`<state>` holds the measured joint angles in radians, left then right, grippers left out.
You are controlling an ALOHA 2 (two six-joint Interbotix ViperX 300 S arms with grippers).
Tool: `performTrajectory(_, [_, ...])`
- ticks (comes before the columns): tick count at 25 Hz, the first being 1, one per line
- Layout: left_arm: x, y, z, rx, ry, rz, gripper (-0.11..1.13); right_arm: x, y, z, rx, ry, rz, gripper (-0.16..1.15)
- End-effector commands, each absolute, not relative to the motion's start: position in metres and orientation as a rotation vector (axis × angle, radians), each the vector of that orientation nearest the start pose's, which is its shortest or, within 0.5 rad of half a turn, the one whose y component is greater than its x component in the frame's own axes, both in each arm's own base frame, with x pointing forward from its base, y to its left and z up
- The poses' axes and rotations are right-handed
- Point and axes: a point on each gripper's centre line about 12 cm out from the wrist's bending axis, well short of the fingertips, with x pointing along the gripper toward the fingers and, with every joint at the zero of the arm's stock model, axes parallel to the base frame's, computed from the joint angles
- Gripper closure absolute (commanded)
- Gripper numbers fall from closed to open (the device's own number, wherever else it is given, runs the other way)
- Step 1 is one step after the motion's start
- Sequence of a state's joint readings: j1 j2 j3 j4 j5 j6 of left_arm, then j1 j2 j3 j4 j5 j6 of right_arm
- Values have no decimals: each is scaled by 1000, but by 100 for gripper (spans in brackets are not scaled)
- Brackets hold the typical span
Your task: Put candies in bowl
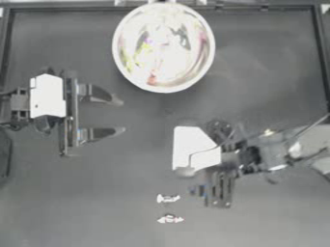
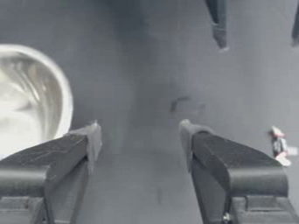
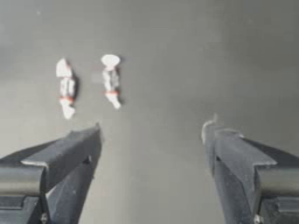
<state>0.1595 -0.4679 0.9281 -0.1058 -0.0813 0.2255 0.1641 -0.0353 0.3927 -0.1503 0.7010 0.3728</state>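
A: Over the dark table (image 1: 97, 202), from above: the bowl (image 1: 163, 47) sits at the far edge, near the middle, with coloured shapes that look like candies showing in its shiny inside. Two whitish candies, the nearer candy (image 1: 168, 198) and the outer candy (image 1: 170, 219), lie apart on open surface toward the near side.

B: And the arms?

A: The left gripper (image 1: 106, 116) reaches in from the left, jaws wide apart, well clear of the bowl. The right gripper (image 1: 218, 190) comes from the right and points toward the near edge, just beside the nearer candy; its jaws are hard to read here.

B: The left wrist view?

A: Jaws spread over bare table, the bowl's rim (image 2: 64, 100) to one side, one whitish candy (image 2: 281, 146) to the other.

B: The right wrist?

A: Jaws apart, gripping nothing. Both candies (image 3: 66, 89) (image 3: 110, 81) lie side by side ahead of one fingertip (image 3: 88, 135), untouched.
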Motion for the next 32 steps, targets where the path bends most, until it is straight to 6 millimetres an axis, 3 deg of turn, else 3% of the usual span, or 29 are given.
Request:
performTrajectory(1, [288, 48, 253, 93, 343, 149, 12, 400, 64, 226, 97, 1016, -59, 1])
performTrajectory(15, [278, 46, 242, 95, 352, 150, 12, 432, 78, 167, 113, 1067, -43, 1])
performTrajectory(32, [275, 46, 235, 92, 370, 149, 12, 448, 85, 135, 97, 1137, -51, 1])
